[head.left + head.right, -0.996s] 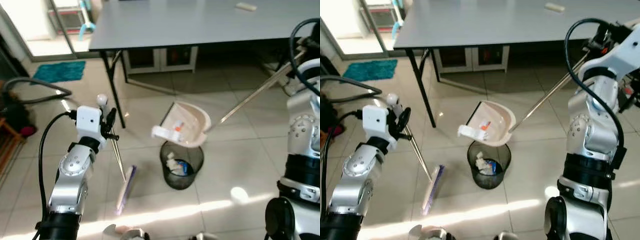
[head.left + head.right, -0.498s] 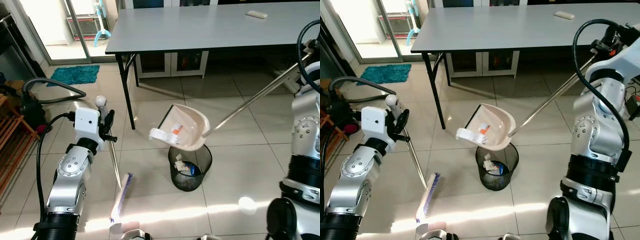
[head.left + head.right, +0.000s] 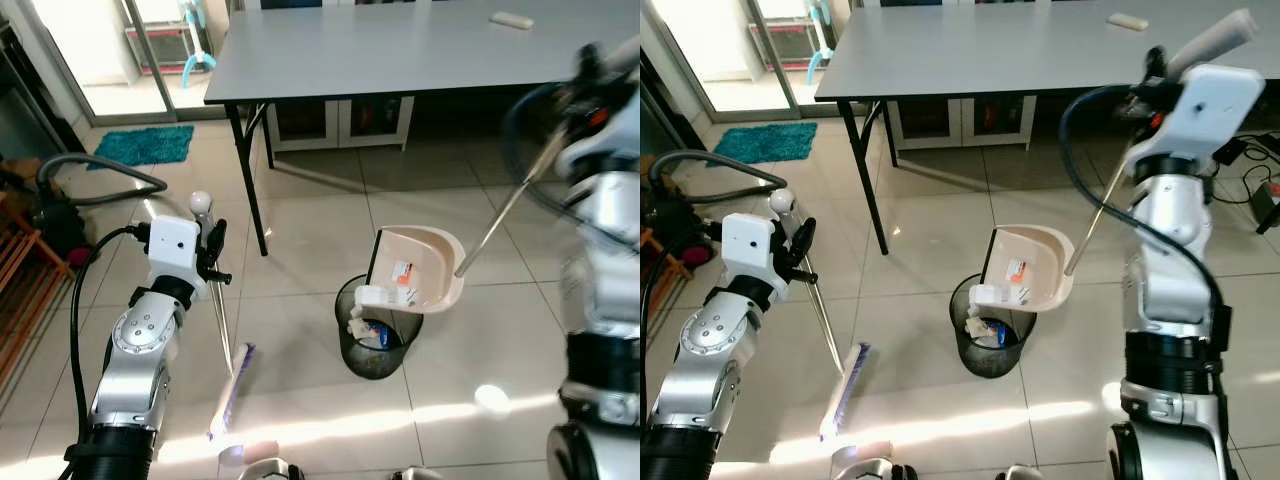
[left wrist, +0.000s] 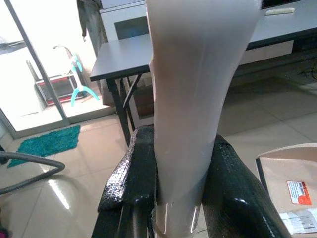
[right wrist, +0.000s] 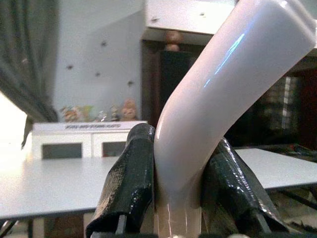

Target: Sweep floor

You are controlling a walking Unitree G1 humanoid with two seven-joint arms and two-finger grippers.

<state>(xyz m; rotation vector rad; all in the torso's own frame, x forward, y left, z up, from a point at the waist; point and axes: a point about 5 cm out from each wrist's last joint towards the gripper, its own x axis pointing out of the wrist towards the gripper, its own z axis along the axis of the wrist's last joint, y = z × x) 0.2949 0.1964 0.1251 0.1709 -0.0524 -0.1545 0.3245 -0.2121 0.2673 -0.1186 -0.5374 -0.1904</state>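
The left gripper [image 4: 181,196] clamped the pale broom handle [image 4: 195,99], its purple-bristled broom head [image 3: 228,388] on the tiled floor [image 3: 300,240]. Beyond, the right gripper [image 5: 181,188] gripped the cream long-handled dustpan [image 3: 420,268], tilted over the black mesh wastebasket [image 3: 378,340] near the grey table [image 3: 400,45].

The left claw [image 4: 181,191] clamps a pale broom handle [image 4: 193,99].

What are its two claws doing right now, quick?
Left gripper: shut on the broom handle, brush end on the floor.
Right gripper: shut on the dustpan handle, tipping the dustpan over the bin.
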